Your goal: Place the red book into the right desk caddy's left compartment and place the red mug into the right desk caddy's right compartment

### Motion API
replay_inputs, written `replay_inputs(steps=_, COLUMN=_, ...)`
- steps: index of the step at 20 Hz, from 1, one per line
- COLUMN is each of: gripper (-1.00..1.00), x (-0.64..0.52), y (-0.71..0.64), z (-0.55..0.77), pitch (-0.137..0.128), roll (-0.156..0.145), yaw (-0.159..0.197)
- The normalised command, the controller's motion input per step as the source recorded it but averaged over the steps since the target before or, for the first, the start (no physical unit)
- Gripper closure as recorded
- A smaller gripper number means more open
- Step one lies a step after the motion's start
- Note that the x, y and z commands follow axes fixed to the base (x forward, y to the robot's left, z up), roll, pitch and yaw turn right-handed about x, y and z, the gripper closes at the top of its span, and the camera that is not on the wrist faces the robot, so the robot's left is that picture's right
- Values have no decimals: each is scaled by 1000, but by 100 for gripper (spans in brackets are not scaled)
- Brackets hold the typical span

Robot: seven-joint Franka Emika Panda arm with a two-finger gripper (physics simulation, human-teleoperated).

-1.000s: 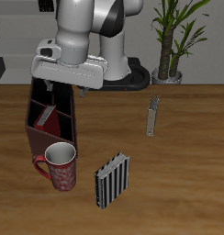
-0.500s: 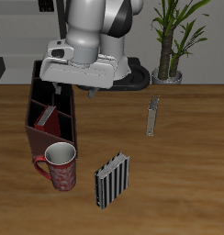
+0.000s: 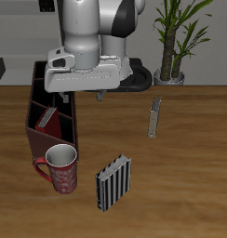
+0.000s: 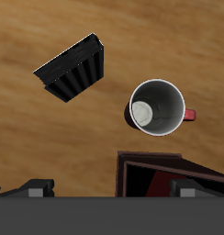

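- Now that our arm has drifted off the caddy [image 3: 52, 125], the book [image 3: 47, 119] sits in its left compartment.
- Jaws [image 3: 81, 94]: open; nothing visibly held.
- Mug [image 3: 60, 168] waits on the counter [image 3: 180, 186], just clear of the caddy's front, next to fetch.

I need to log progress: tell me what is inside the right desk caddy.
The right desk caddy holds the red book, leaning in its wider section. The red mug stands outside, at its front. The arm covers the caddy's far end.

A simulated office: wooden desk [image 3: 194, 177], potted plant [image 3: 173, 37], desk caddy [image 3: 48, 125].
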Motion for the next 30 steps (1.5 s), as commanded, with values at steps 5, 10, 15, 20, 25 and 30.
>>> replay_inputs(steps=5, gripper=-100, x=135, y=-113, z=171, pitch=-12, roll=71, yaw=16)
replay_inputs(steps=10, gripper=-100, x=144, y=-84, z=-15, pitch=-2, roll=-23, yaw=61)
replay_inputs(steps=15, gripper=-100, x=132, y=-75, z=-116, pitch=17, roll=-35, yaw=70)
replay_inputs(steps=20, gripper=-100, x=180, y=-168, z=-89, pitch=10, roll=-38, yaw=46)
replay_inputs(steps=25, gripper=-100, x=43, y=-19, z=-98, pitch=12, roll=9, yaw=46)
replay_inputs(steps=30, gripper=-100, x=75, y=19, z=-160, pitch=-3, roll=9, yaw=46)
